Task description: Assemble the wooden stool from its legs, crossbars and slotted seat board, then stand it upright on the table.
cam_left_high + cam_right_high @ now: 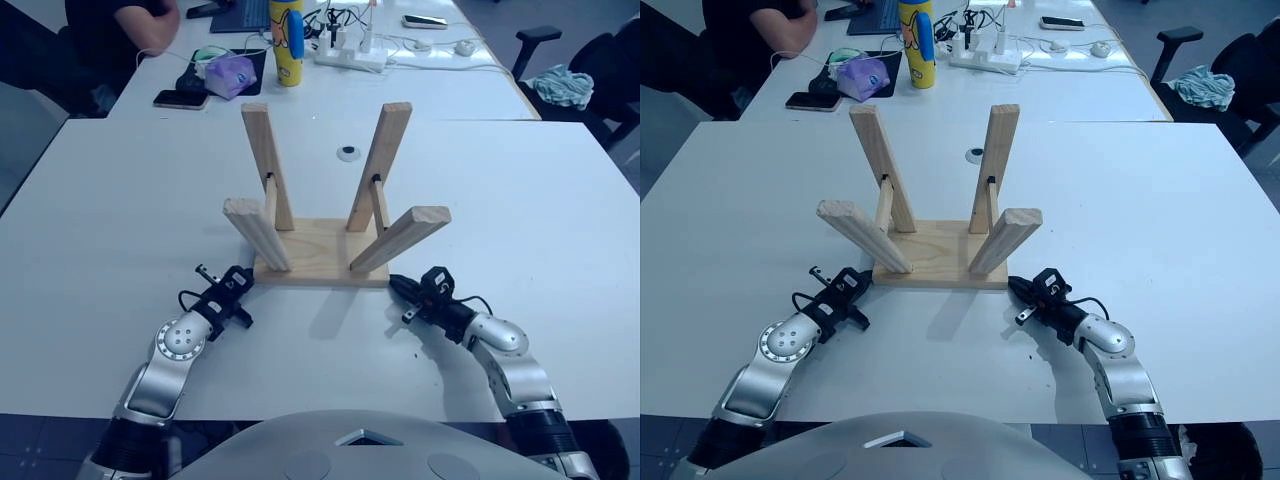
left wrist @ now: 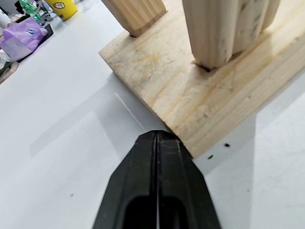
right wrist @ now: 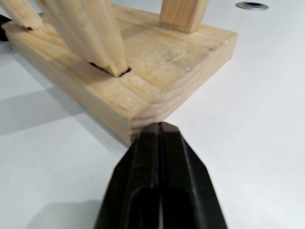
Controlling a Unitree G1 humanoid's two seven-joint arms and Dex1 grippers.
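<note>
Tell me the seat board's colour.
Seat board: pale natural wood, visible grain; clearest in left wrist view.

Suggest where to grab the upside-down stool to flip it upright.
Probably grip the near left leg with the left end effector, the near right leg with the right end effector, mid-length, from the robot's side. The seat board lies flat on the table, edge hard to get under; the legs splay up free.

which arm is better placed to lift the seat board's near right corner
right: the right fingers, shut, sit at that corner of the seat board; the left fingers are at the other near corner
</note>
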